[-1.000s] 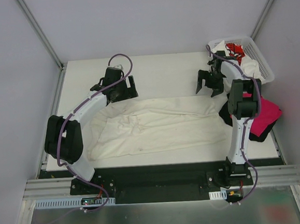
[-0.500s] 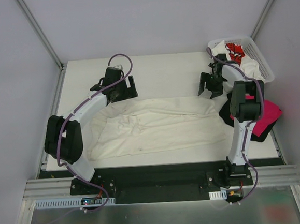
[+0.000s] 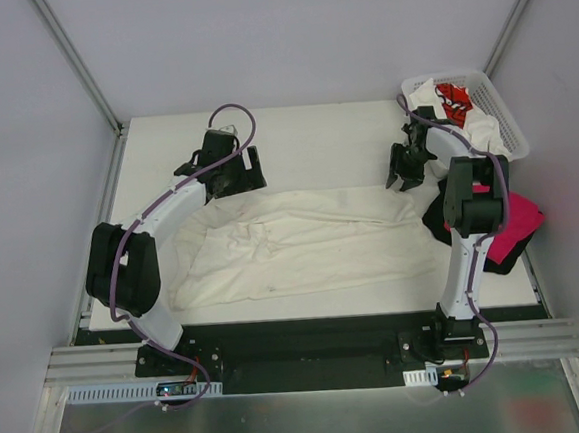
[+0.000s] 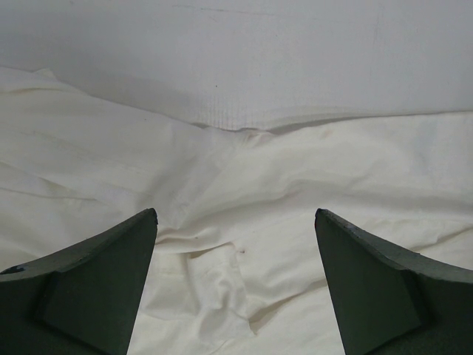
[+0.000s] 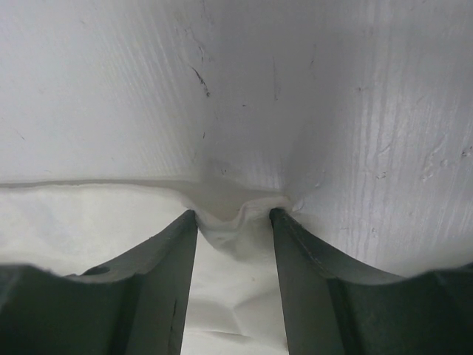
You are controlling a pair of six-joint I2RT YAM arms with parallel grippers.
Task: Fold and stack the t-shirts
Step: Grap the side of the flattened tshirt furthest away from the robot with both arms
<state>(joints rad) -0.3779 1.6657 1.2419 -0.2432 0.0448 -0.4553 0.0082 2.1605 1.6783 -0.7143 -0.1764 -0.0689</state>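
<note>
Cream t-shirt (image 5: 236,222) edge bunched between right gripper (image 5: 233,216) fingers, wrist low.

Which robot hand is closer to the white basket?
Right. The right gripper sits just beside the basket, its fingers pinching the cream shirt's edge. The left gripper is across the table, far from it.

A cream t-shirt (image 3: 301,241) lies spread between both arms; magenta and black shirts (image 3: 506,225) sit right.

Cream t-shirt (image 3: 301,241) spread wrinkled across table, magenta and black shirts (image 3: 516,221) heaped right
</note>
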